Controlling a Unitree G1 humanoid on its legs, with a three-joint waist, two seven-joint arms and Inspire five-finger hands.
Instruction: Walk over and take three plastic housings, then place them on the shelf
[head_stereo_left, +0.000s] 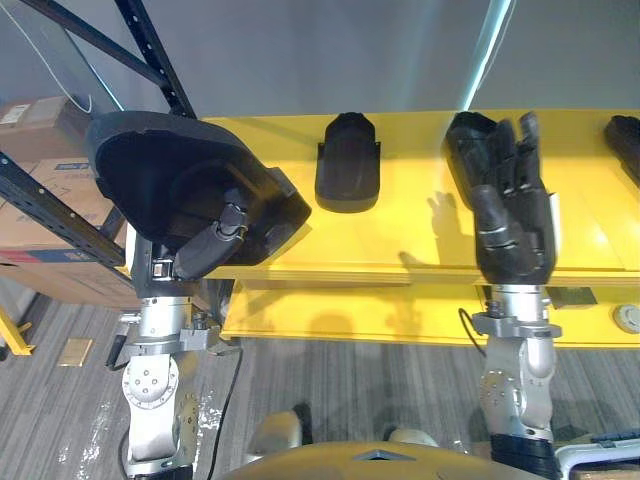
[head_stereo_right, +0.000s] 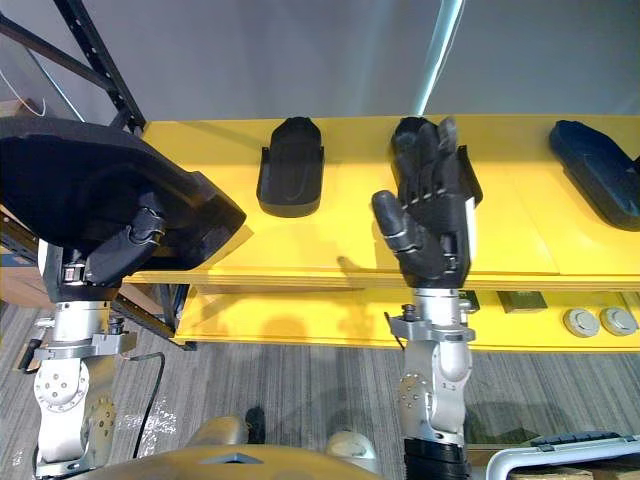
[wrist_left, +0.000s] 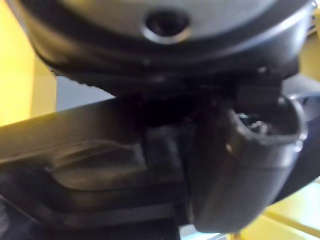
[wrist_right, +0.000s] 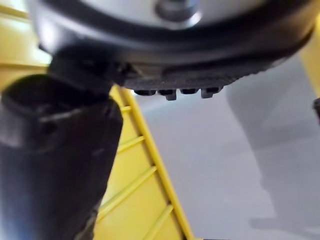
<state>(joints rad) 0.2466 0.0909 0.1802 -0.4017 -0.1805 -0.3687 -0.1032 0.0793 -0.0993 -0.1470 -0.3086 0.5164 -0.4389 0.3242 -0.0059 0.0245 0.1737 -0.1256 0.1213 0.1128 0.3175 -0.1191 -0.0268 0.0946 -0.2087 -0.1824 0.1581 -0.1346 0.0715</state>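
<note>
A large black plastic housing (head_stereo_left: 165, 175) is gripped by the left hand (head_stereo_left: 207, 248), thumb curled onto it, over the left end of the yellow shelf (head_stereo_left: 400, 240). The right hand (head_stereo_left: 515, 225) is raised, fingers straight and released. A second housing (head_stereo_left: 348, 165) is laid on the shelf between the hands, a third housing (head_stereo_right: 595, 170) at its right end

a large black moulded plastic housing (head_stereo_left: 170, 180) sits tilted in the left hand (head_stereo_left: 215, 245) at the yellow shelf's (head_stereo_left: 400, 240) left end, a smaller black housing (head_stereo_left: 347, 165) lies flat mid-shelf, and a partly hidden black housing (head_stereo_left: 462, 150) lies to its right.
</note>
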